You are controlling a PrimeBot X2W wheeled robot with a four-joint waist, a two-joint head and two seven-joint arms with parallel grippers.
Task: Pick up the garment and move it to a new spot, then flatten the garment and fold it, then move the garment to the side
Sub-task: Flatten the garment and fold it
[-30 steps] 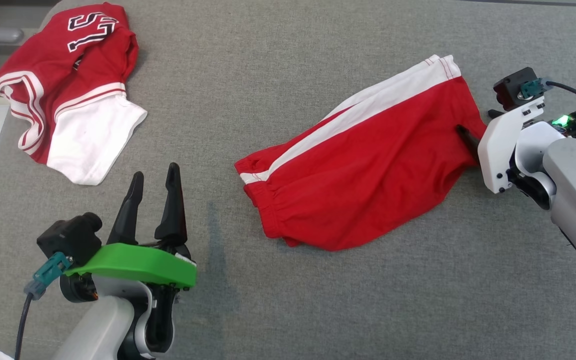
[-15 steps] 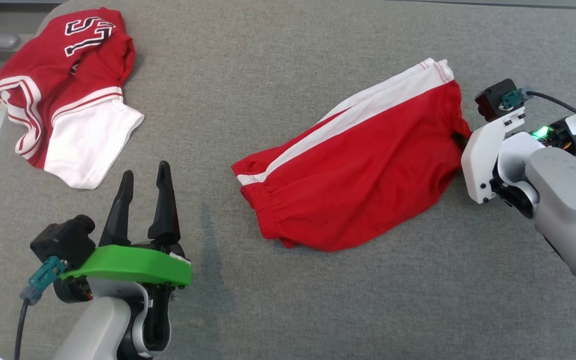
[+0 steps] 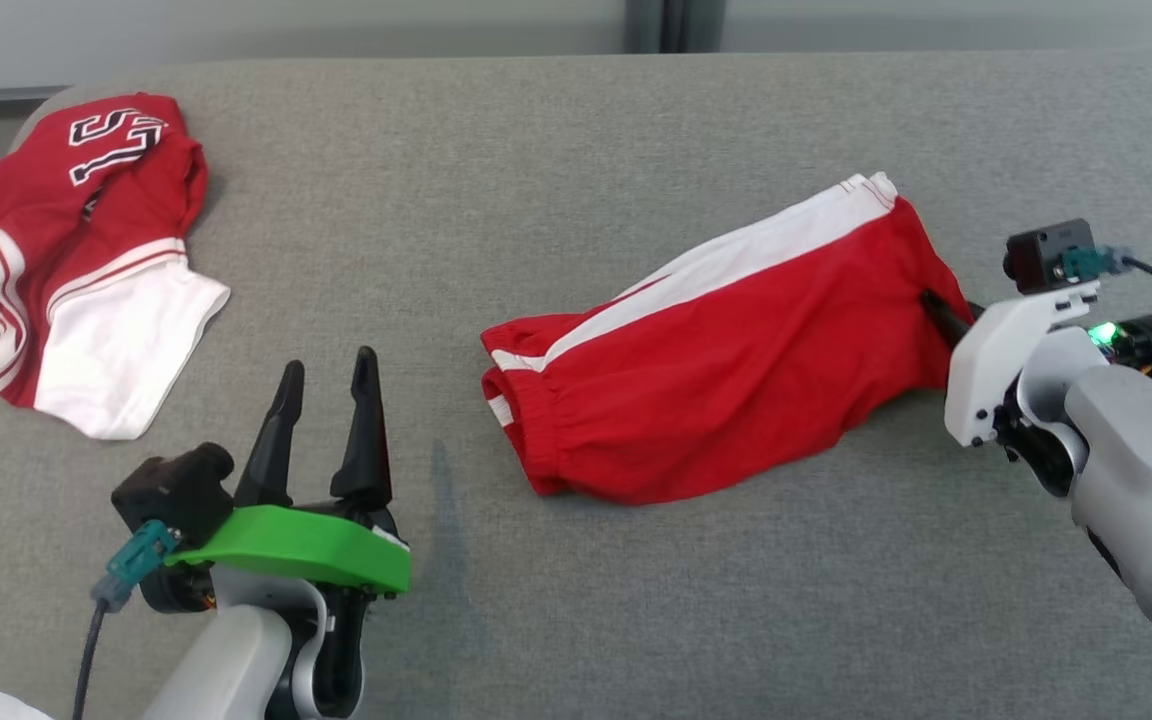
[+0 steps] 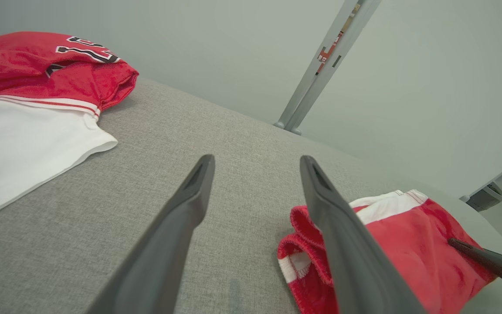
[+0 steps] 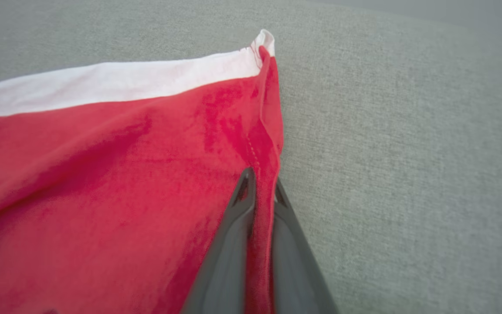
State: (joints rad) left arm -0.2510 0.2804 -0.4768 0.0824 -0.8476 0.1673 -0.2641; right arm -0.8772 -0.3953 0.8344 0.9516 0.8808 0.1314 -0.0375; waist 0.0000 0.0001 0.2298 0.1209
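The grey tabletop (image 3: 576,130) carries the red shorts (image 3: 726,380) toward 3 o'clock of our head view, with the waistband (image 3: 516,400) at their 9 o'clock end. A second ago our right end effector (image 5: 262,179) stood with its fingers apart at the leg hem (image 5: 268,131). Now it has closed on that hem at the shorts' 3 o'clock edge, and red cloth is pinched between the fingers. We judge the grasp made, so lifting and carrying to a new spot comes next; most of the garment lies on the surface.

The red-and-white jersey (image 3: 66,260) lies well apart at 10 o'clock and would be in the way only if we carry the shorts that far. Our left end effector (image 3: 329,362) sits at 7 o'clock with its fingers spread, holding nothing. It is near the waistband's likely path.
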